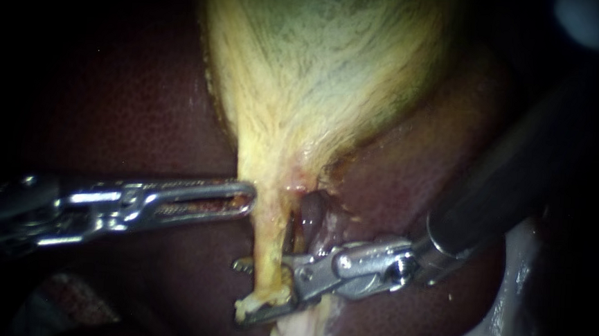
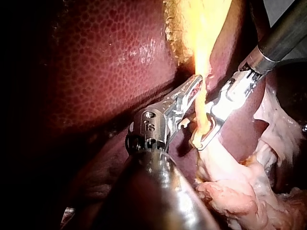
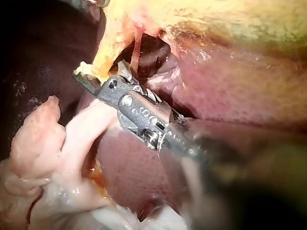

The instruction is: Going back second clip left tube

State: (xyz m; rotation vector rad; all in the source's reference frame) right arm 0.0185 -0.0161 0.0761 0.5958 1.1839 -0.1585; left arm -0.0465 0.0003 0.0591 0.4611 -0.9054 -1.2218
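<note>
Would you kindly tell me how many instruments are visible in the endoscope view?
2. The left instrument enters from the left, reaching the yellow tube; the right instrument enters from the upper right, its open jaws straddling that tube lower down. None appears hidden.

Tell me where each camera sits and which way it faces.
Endoscope: close to the tissue, facing the yellow-green tapering gallbladder and its thin yellow tube on dark red liver; the metal left instrument and right instrument enter from either side.
Left wrist: on the left arm, looking along its own shaft toward the tube.
Right wrist: on the right arm, looking along its shaft; its open jaws straddle the tube.
Shared: both wrist views show the right instrument at the tube.
</note>
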